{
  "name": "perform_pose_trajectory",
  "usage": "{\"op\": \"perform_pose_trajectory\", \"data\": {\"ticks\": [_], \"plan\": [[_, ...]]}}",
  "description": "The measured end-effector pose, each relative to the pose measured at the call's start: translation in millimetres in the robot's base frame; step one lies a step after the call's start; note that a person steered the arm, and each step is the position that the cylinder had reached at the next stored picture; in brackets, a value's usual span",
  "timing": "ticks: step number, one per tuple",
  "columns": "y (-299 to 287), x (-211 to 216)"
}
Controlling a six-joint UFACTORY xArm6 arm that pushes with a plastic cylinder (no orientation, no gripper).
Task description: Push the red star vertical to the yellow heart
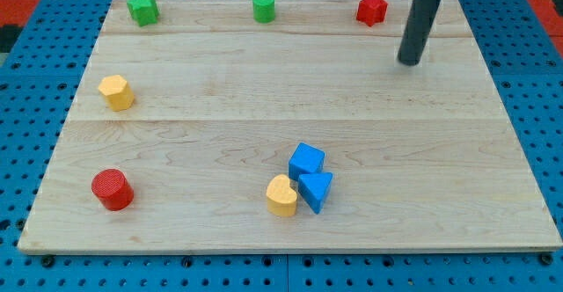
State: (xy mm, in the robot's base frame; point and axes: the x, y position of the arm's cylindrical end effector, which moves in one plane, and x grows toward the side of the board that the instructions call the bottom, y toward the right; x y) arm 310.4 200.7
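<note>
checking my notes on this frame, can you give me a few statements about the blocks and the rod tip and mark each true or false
1. The red star sits near the view's top edge, to the left of my tip. True.
2. My tip is touching the red star. False: a gap of bare board lies between them.
3. The yellow heart lies against the blue blocks, a cube and a triangle. True.
4. The red cylinder stands beside the yellow heart. False: it is far off toward the view's left.
5. Both green blocks lie along the view's bottom edge. False: the green star and green cylinder are at the top.
</note>
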Motion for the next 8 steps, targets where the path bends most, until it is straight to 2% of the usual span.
{"op": "perform_pose_trajectory", "data": {"ticks": [2,3,4,5,6,8], "plan": [[11.3,-99.0],[-60.7,-109.6],[-143.7,-86.7],[-198.5,-34.2],[-229.1,19.3],[-240.1,30.5]]}}
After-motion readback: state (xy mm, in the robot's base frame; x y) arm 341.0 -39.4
